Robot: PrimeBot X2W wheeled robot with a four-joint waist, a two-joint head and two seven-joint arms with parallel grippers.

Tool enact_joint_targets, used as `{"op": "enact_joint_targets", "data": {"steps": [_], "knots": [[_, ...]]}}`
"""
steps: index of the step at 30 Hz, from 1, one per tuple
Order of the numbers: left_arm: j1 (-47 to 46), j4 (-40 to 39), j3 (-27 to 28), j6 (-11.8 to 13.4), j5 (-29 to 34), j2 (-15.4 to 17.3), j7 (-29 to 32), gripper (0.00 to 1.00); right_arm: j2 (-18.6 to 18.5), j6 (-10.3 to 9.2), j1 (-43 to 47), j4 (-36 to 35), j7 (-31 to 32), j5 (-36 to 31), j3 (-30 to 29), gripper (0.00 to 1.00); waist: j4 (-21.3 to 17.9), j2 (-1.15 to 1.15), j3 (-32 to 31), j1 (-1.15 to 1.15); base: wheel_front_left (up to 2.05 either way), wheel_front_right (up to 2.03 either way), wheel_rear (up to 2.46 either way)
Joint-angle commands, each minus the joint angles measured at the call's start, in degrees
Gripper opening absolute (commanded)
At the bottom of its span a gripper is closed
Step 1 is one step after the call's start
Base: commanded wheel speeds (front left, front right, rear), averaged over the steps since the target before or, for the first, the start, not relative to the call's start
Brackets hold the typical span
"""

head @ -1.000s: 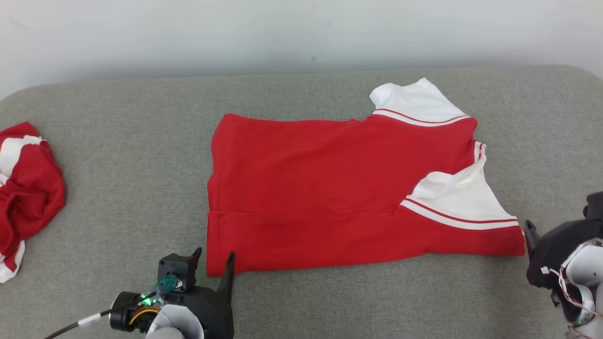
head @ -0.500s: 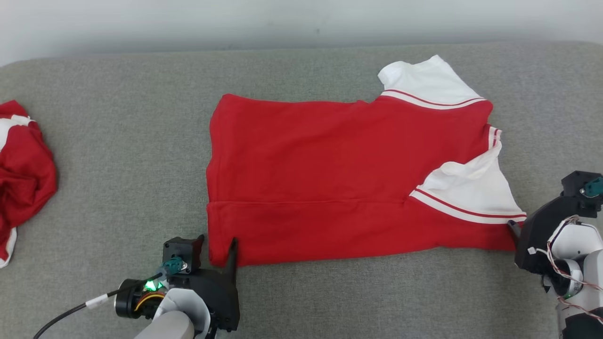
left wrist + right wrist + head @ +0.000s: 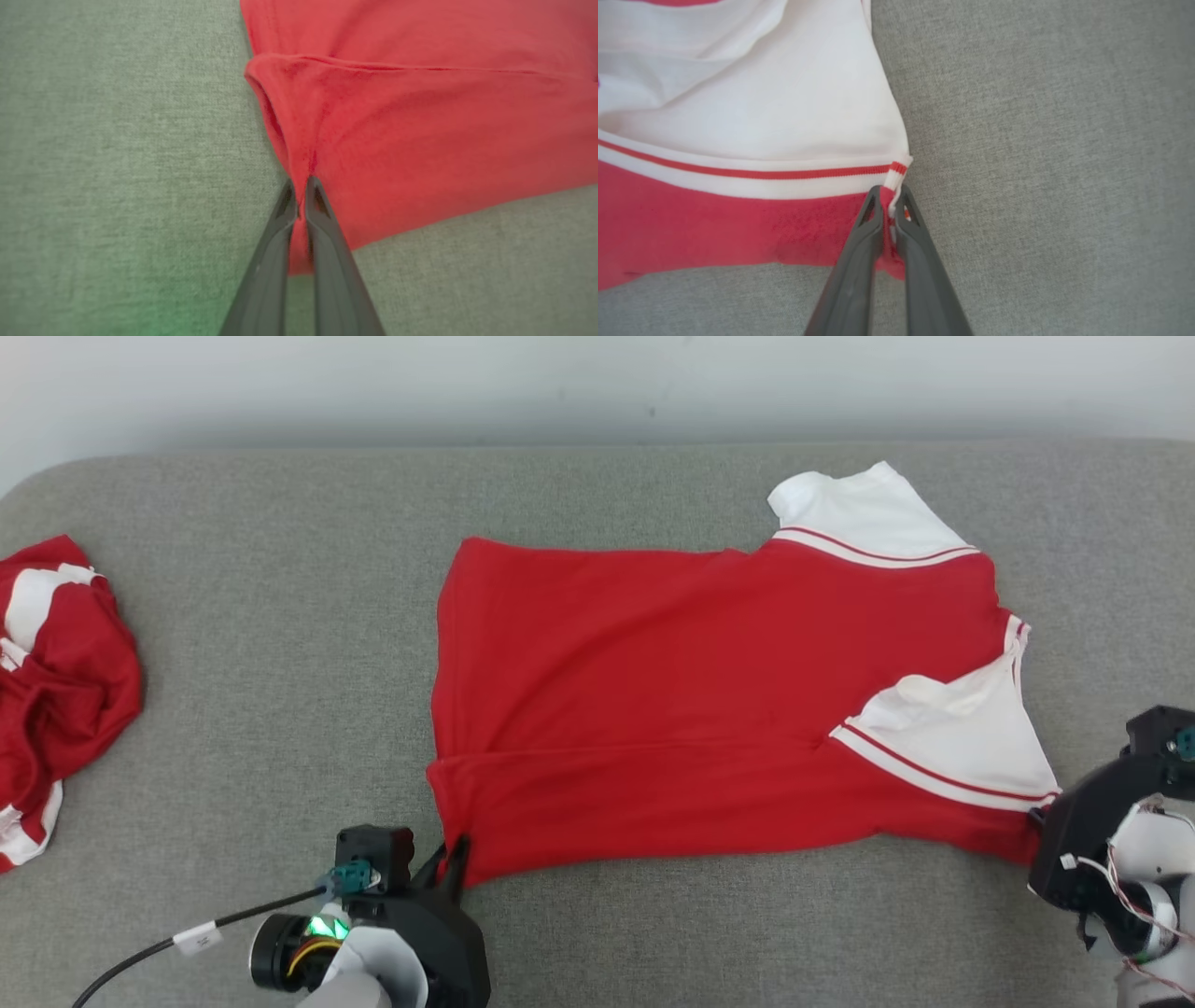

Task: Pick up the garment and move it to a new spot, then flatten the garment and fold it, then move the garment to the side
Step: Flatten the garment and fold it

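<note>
The garment is a red shirt with white, red-striped sleeves, lying spread on the grey cushion, its near long edge folded over. My left gripper is shut on the garment's near left corner; the left wrist view shows red cloth pinched between the two dark fingers. At the near right corner by the white sleeve, my right gripper is shut on the cloth. In the right wrist view its fingers clamp the striped cuff edge.
A second red and white garment lies crumpled at the far left of the grey cushion. A pale wall runs behind the cushion's back edge. A black cable trails from my left wrist.
Both grippers have closed on the garment's near corners. The corners are bunched where they are pinched. The head camera has shifted.
</note>
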Motion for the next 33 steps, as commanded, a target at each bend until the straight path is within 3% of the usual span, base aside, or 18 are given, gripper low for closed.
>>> {"op": "enact_joint_targets", "data": {"steps": [1,12,19,21,22,23,33], "knots": [[3.7,0.48,-1.16,0.05,-0.83,0.71,0.74,0.0,0.25,0.01,2.36,-1.34,0.6,0.41,-0.43,0.0,0.22,0.0,-1.31,-0.01,0.0,0.0,0.0],[9.36,-9.74,0.12,3.39,-0.8,6.9,-0.58,0.0,3.76,0.01,15.09,-18.99,6.21,3.69,-4.0,0.0,0.04,0.0,-5.33,-0.01,0.0,0.0,0.0],[13.55,-13.35,-0.26,5.14,-1.44,8.75,-0.04,0.0,5.38,0.0,21.92,-23.5,7.4,5.13,-5.26,0.0,-0.07,0.0,-6.2,-0.01,0.0,0.0,0.0],[14.22,-13.41,-0.47,5.52,-1.8,8.97,0.35,0.22,5.55,0.0,22.4,-22.82,6.91,4.98,-5.14,0.0,-0.14,0.0,-6.28,-0.01,0.0,0.0,0.0],[14.53,-13.59,-0.6,5.53,-1.84,9.0,0.55,0.49,5.61,0.0,22.4,-22.29,6.57,5.03,-5.11,0.46,-0.16,0.0,-6.32,-0.01,0.0,0.0,0.0],[14.81,-13.87,-0.74,5.7,-1.84,8.92,0.53,1.0,5.65,0.0,22.34,-21.65,6.09,4.97,-5.06,1.0,-0.17,0.0,-6.37,-0.01,0.0,0.0,0.0],[16.14,-16.28,0.38,7.04,-2.85,9.57,-0.23,1.0,5.72,0.0,20.23,-18.64,1.01,4.37,-4.02,1.0,-0.21,0.0,-7.42,-0.01,0.0,0.0,0.0]]}}
